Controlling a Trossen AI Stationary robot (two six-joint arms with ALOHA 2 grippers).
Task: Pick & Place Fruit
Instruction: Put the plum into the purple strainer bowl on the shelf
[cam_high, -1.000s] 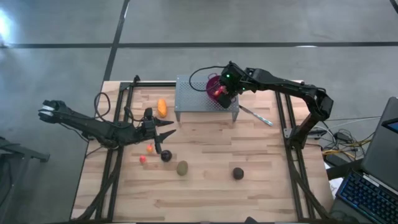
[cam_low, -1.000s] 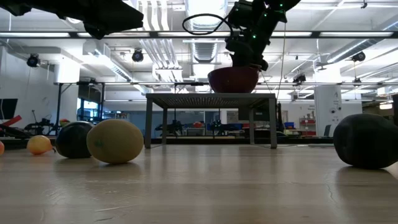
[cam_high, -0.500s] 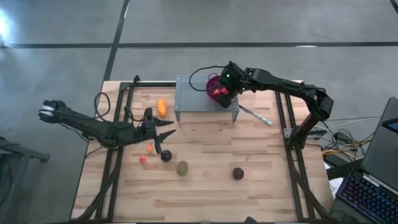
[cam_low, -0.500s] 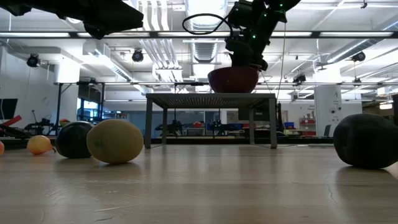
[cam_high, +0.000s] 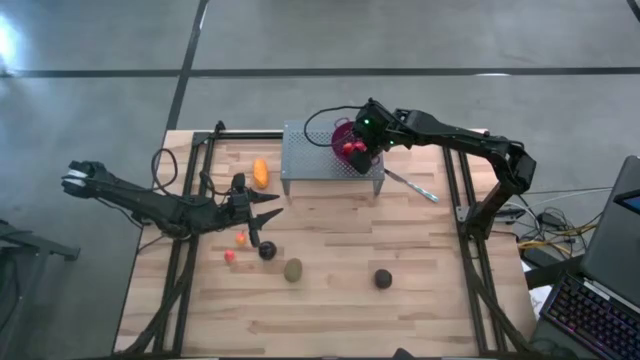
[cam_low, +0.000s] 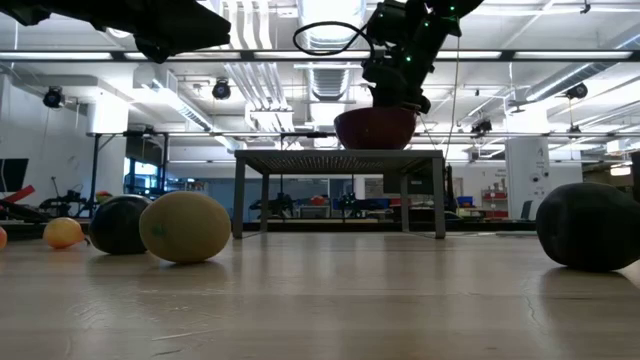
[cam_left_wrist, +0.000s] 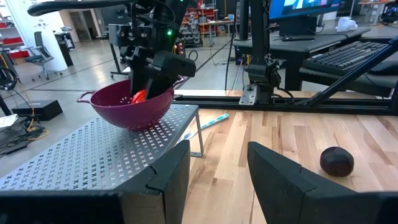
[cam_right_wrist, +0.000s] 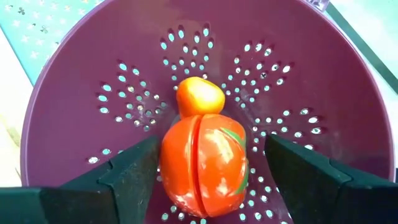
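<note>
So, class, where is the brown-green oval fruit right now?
In the high view the brown-green oval fruit lies on the table's near-left part, between the dark round fruit beside it and another dark round farther right.

Grey concrete floor (cam_high: 420, 35), white ceiling strip lights (cam_low: 270, 55), a desk keyboard (cam_left_wrist: 339, 56) behind

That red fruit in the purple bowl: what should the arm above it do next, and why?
Probably lift the right gripper straight up. The red fruit lies in the bowl beside a small orange one, and the fingers stand apart on either side of it, so it looks released.
</note>
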